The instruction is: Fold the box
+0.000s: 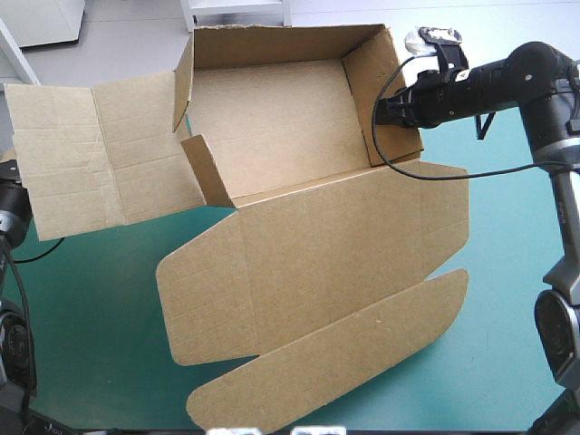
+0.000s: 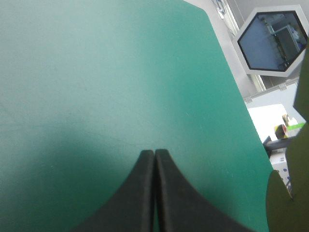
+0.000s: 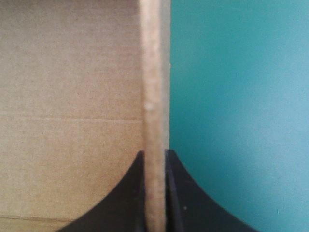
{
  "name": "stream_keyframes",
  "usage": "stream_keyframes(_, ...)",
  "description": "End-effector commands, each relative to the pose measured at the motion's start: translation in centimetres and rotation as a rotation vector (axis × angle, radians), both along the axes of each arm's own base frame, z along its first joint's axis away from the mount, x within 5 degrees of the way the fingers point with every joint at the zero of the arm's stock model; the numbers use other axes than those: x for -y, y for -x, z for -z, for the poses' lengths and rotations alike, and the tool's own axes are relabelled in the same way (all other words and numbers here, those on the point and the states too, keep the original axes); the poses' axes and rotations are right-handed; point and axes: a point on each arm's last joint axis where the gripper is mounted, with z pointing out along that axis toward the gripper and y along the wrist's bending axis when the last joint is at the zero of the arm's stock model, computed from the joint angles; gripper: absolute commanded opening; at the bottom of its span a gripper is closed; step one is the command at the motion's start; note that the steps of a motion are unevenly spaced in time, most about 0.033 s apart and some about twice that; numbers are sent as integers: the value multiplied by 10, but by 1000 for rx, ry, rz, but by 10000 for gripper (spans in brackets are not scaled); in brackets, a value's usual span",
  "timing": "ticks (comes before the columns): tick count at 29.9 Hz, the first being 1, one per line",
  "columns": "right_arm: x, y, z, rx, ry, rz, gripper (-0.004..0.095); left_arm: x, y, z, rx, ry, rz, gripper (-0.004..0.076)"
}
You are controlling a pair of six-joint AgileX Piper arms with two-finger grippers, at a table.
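Wrist views settle what overhead hides from me: the right tool [image 3: 155, 153] is clenched on the raised right wall of the brown box [image 3: 72, 96], and the left tool [image 2: 154, 152] is closed tip to tip over bare teal-green worktop [image 2: 96, 72]. Overhead, I see the box far-centre, half formed, lid flat toward the near edge, only bare board inside.

right gripper [image 1: 388, 111] at the upright end wall of the brown box [image 1: 272, 118]; open tray beyond its fingertips, flat lid lying beside it on the teal-green cover [image 1: 507, 299].
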Motion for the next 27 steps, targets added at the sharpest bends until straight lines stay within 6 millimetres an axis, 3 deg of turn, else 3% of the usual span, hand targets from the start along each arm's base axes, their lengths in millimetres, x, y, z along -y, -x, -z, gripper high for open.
stream_keyframes(1,-6,13,-22,66,-54,-6,0,18,7,-31,91,81,51,-9)
stream_keyframes(10,-5,-5,-3,20,-17,20,0,36,12,-41,120,133,109,-8)
stream_keyframes(27,-5,-34,31,-50,28,60,0,42,34,-70,200,181,133,-9)
